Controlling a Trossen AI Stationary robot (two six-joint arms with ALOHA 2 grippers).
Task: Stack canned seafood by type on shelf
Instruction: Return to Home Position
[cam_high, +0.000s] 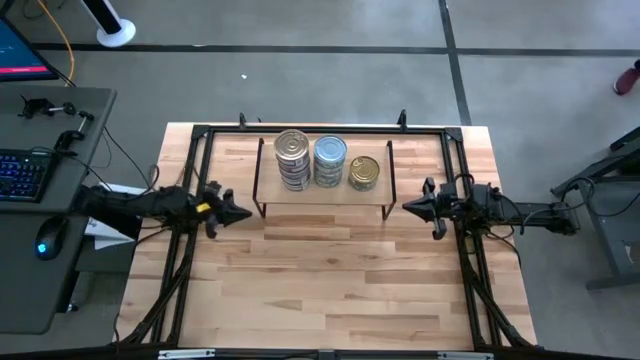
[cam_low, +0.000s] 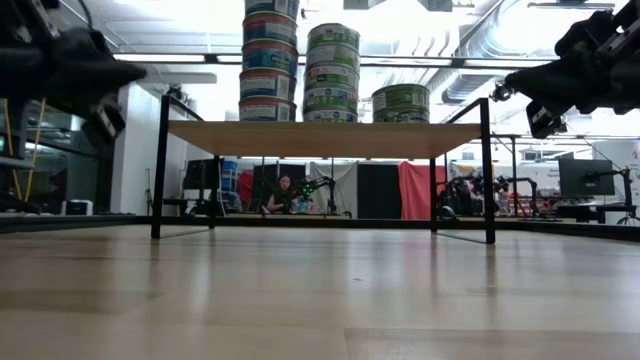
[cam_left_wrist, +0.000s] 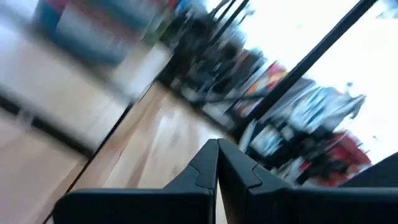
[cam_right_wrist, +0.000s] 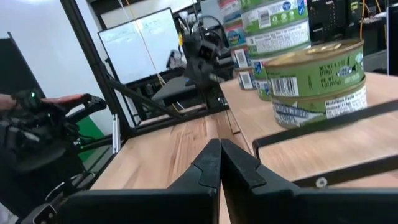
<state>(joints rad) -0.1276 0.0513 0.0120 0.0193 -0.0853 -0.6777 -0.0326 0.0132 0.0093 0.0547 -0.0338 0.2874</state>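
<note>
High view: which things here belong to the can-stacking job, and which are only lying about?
Job: cans in three stacks on the shelf; left gripper and right gripper, jaws shut, either side of it.
Lying about: keyboard, mouse and screen at the side desk.

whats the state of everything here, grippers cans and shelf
left gripper: shut, empty, raised clear of the shelf
right gripper: shut, empty, raised clear of the shelf
blue-label cans: stacked upright on the shelf, tallest stack
white-green cans: stacked upright, middle stack
green cans: stacked upright, shortest stack
shelf: standing level, carrying all three stacks
</note>
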